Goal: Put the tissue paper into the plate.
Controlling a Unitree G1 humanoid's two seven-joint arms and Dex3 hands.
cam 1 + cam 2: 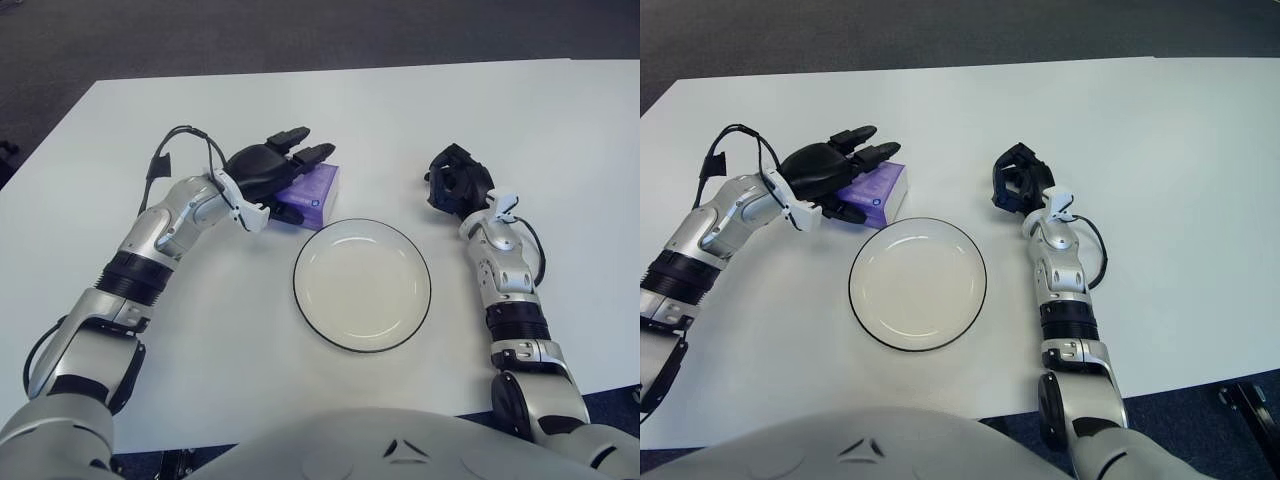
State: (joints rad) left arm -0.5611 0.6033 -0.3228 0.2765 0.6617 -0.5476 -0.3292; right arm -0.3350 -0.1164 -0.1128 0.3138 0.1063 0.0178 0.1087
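A purple tissue pack (320, 192) lies on the white table just beyond the upper left rim of a white plate (362, 285) with a dark edge. My left hand (272, 168) lies over the left part of the pack. Its fingers (312, 152) stretch out across the top and the thumb sits at the pack's near side, not closed around it. The pack still lies flat on the table. The plate holds nothing. My right hand (458, 180) shows to the right of the plate, fingers curled, holding nothing.
The white table (200, 330) reaches its far edge at the top of the view, with dark floor (300, 30) beyond. A black cable (180, 140) loops over my left wrist.
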